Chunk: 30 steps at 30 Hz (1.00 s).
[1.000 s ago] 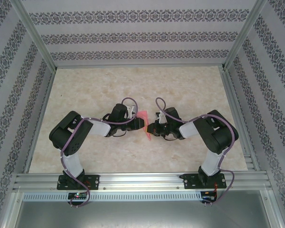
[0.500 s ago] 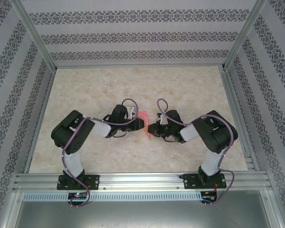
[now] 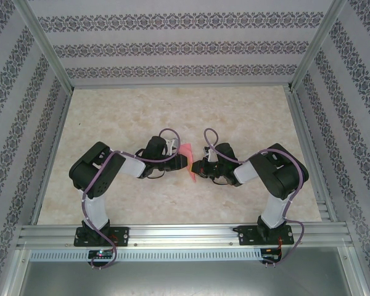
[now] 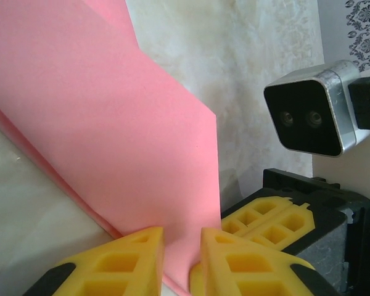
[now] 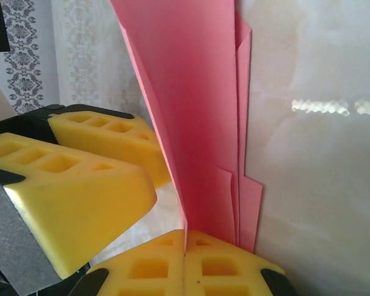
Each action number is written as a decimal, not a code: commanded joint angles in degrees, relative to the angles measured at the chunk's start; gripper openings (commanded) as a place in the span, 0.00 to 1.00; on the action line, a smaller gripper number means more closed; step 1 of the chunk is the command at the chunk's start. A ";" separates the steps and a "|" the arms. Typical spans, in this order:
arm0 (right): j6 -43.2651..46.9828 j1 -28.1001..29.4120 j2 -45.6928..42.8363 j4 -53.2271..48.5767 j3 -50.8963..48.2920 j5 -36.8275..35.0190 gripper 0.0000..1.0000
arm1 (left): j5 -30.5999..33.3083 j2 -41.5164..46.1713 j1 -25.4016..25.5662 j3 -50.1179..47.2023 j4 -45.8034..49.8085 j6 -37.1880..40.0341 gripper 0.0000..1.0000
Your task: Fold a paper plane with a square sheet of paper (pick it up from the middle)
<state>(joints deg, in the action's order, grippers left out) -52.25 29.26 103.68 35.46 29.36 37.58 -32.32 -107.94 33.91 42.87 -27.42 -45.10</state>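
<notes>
left pincer (image 4: pixel 182 237) closing around smooth creased pink paper (image 4: pixel 111 135) | right pincer (image 5: pixel 185 237) clamped on layered folds

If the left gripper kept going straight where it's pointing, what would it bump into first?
The pink paper is already inside the left gripper. Pushing on, it would probably hit the right gripper, pinching that paper just beyond; depth is unclear.

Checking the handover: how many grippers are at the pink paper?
2. Right gripper: jaws shut on the paper. Left gripper, opposite: jaws straddle it, grip unclear.
</notes>
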 commanded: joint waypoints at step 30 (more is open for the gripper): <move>5.71 1.68 -5.43 -19.07 1.83 -4.89 0.05 | 4.71 -2.60 0.96 8.36 19.16 1.55 0.19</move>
<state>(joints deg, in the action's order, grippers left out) -48.12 30.02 97.93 19.03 31.62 34.33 -29.93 -108.40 34.30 50.37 -11.42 -45.01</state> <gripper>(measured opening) 0.059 0.184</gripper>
